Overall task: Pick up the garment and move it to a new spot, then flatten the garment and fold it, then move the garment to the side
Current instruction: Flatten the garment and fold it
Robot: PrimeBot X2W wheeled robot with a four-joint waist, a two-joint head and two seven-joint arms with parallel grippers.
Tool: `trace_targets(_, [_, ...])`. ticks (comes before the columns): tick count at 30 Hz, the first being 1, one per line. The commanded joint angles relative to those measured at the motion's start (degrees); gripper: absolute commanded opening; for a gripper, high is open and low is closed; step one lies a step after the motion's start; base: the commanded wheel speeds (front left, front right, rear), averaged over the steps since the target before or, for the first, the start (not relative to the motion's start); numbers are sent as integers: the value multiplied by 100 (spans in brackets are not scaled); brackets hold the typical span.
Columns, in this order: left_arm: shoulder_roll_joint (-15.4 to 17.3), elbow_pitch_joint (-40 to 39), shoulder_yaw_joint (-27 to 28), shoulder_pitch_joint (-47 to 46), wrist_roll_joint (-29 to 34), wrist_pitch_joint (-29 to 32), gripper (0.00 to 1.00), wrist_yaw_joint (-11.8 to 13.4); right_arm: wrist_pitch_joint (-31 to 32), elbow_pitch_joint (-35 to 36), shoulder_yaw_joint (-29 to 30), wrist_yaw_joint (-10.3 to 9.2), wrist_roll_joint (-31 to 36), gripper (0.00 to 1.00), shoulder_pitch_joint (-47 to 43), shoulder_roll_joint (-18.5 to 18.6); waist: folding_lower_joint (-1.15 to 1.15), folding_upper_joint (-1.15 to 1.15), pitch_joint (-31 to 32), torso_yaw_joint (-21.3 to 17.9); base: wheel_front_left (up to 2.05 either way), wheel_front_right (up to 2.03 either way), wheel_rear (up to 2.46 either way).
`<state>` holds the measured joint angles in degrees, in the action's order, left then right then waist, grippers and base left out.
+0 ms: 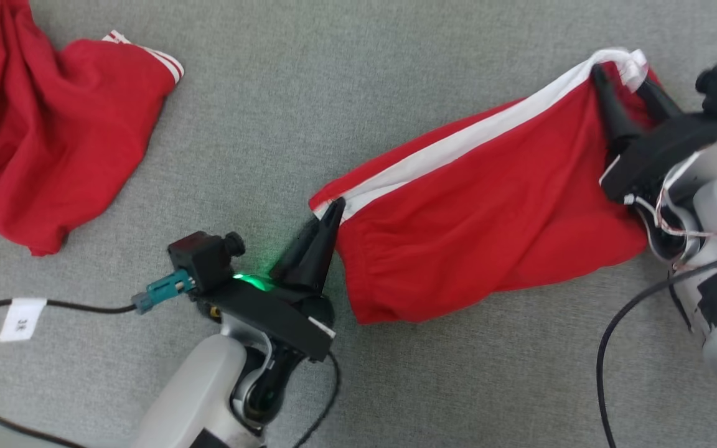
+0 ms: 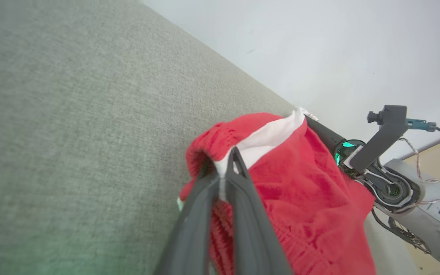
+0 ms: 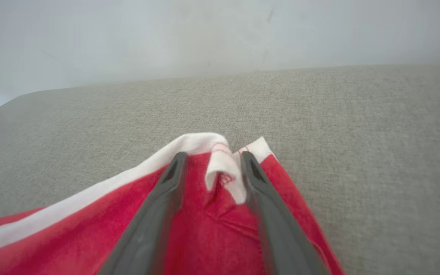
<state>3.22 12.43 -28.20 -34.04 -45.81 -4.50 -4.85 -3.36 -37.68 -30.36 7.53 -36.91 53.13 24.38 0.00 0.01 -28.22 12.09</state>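
On grey surface (image 1: 333, 93), left claw (image 1: 333, 208) pinches garment (image 1: 489, 205); right claw (image 1: 620, 76) spread.

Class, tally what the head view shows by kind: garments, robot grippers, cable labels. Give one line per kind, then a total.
Garments: 2 (red garment at the grippers, crumpled red garment)
Grippers: 2 (left gripper, right gripper)
Cable labels: 1 (white label)
Total: 5

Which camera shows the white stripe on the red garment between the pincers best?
The head view: the white stripe runs full length along the garment. The left wrist view shows one end pinched in the left pincer; the right wrist view, the other end inside the open right pincer.
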Motion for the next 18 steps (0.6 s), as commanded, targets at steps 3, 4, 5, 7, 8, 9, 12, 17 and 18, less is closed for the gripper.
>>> trace_targets(3, [222,29,-5,304,285,-196,100,220,-226,-65,-109,-8,-151,100,-422,76,0,-1,246,-155,0,0,0])
trace_targets(4, [278,-25,8,329,386,-265,100,302,-328,-42,-93,-7,-146,100,-479,95,0,-1,294,-193,0,0,0])
trace_targets(5, [331,-82,32,368,482,-341,100,384,-437,-6,-67,-7,-164,100,-558,92,0,-1,349,-230,0,0,0])
trace_targets(7, [473,-206,95,473,683,-504,100,594,-680,83,0,-7,-85,100,-704,89,0,-1,467,-323,0,0,0])
trace_targets(8, [530,-280,139,530,779,-580,100,705,-802,126,87,-7,-37,100,-779,85,0,-1,527,-371,0,0,0])
trace_targets(9, [556,-367,183,599,825,-640,100,784,-889,182,147,-7,44,100,-851,68,0,-1,571,-418,0,0,0])
trace_targets(12, [723,-654,363,751,1026,-812,100,1067,-1085,400,464,-7,270,100,-1199,-68,0,-1,720,-557,0,0,0])
trace_targets(17, [966,-985,633,963,1433,-965,100,1489,-1188,1097,1082,-7,991,100,-1867,-358,0,-1,929,-778,0,0,0])
trace_targets(18, [1004,-1020,688,1011,1520,-992,100,1574,-1194,1294,1233,-7,1172,100,-2024,-451,0,-1,973,-819,0,0,0])
